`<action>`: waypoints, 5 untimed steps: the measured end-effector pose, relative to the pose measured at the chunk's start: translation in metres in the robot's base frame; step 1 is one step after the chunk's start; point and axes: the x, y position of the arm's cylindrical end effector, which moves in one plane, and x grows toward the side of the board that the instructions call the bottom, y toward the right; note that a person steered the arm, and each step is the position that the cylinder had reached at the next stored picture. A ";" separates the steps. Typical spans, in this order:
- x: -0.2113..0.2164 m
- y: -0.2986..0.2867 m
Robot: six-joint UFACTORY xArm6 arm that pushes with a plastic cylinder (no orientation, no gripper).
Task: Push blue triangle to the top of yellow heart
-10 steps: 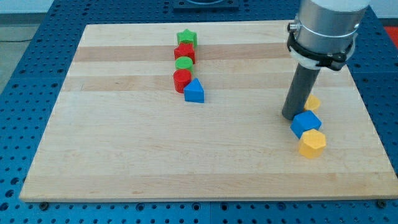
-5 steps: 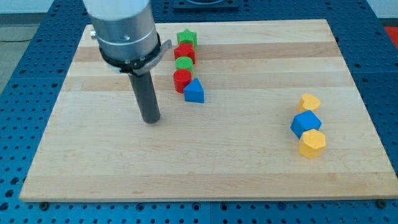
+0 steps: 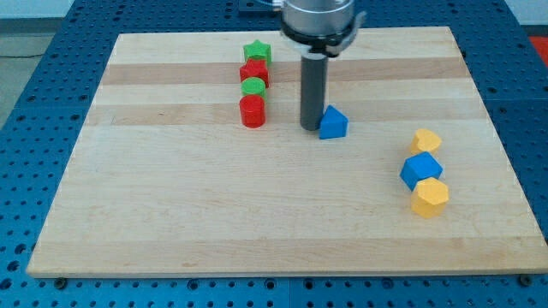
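Note:
The blue triangle [image 3: 333,123] lies near the middle of the wooden board, to the right of the red and green column. My tip [image 3: 310,127] stands right against the triangle's left side. The yellow heart [image 3: 425,140] lies at the view's right, to the lower right of the triangle and well apart from it. The heart heads a short column with a blue block [image 3: 420,169] just below it and a yellow block [image 3: 430,198] below that.
A column of blocks stands left of my tip: a green star [image 3: 257,52], a red block [image 3: 254,71], a green block [image 3: 253,87] and a red cylinder [image 3: 252,111]. The wooden board [image 3: 171,214] rests on a blue perforated table.
My tip swung from the right-hand blocks to the board's left, then moved right, pushing the blue triangle rightward away from the red cylinder. The other blocks have not moved.

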 end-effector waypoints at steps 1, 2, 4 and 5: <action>0.000 0.026; 0.000 0.054; 0.000 0.094; 0.000 0.102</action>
